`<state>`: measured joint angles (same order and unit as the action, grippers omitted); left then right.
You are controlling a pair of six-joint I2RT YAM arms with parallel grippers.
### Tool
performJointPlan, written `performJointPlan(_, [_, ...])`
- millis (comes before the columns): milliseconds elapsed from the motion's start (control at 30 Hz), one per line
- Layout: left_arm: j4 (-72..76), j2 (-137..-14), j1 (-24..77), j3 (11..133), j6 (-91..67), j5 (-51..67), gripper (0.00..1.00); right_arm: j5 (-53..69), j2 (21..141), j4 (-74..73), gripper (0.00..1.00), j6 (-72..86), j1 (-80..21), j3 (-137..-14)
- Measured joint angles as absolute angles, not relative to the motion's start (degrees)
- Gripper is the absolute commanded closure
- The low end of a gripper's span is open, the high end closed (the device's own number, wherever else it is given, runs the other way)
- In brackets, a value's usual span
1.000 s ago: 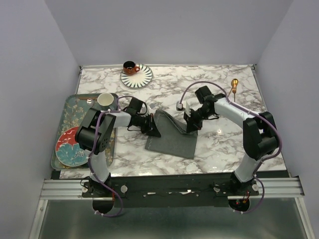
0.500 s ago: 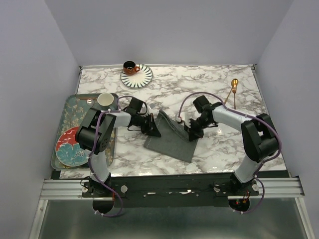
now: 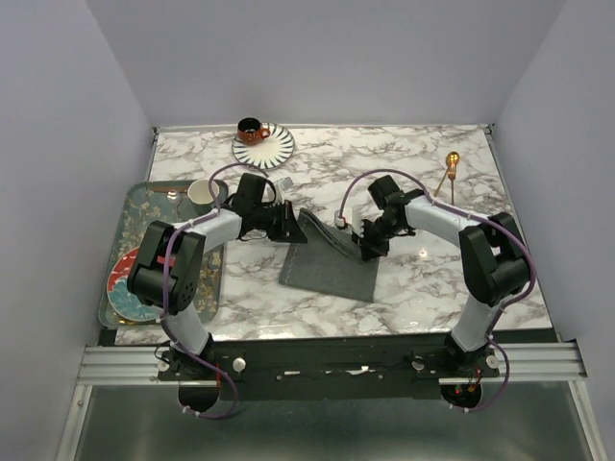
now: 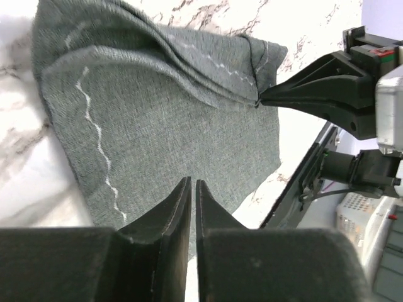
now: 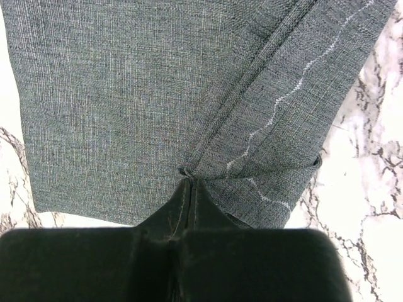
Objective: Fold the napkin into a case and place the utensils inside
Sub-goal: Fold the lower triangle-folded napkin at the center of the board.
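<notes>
Grey napkin (image 3: 332, 264), one; orange cup (image 3: 252, 130), one.

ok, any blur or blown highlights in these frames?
Top external: evenly lit and sharp, no strong glare. Left wrist: the napkin weave is crisp, the marble table is blown out white. Right wrist: the napkin is sharp, the right gripper is a near-featureless black mass.

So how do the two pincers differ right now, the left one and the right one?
The right pincer is shut on a raised fold of the napkin; the left pincer holds nothing. The right pincer's tips are pressed together; the left pincer's show a thin gap. Both are black and pointed, and both are over the same grey cloth.
</notes>
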<state>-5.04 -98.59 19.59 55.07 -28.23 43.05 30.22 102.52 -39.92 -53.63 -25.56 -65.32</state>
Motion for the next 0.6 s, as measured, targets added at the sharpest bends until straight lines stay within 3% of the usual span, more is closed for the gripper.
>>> performJointPlan(100, [-5.3, -98.7, 20.4, 54.8, -30.4, 43.0, 0.68, 30.0, 102.5, -40.1, 1.00, -53.6, -25.6, -65.9])
performJointPlan(200, [-5.2, -99.3, 21.5, 54.7, -32.7, 43.0, 0.68, 30.0, 102.5, -40.2, 0.99, -53.6, -25.6, -66.9])
performJointPlan(600, [-4.6, -105.4, 25.0, 53.6, -40.4, 37.4, 0.93, 30.2, 100.3, -43.1, 1.00, -54.3, -25.6, -69.2])
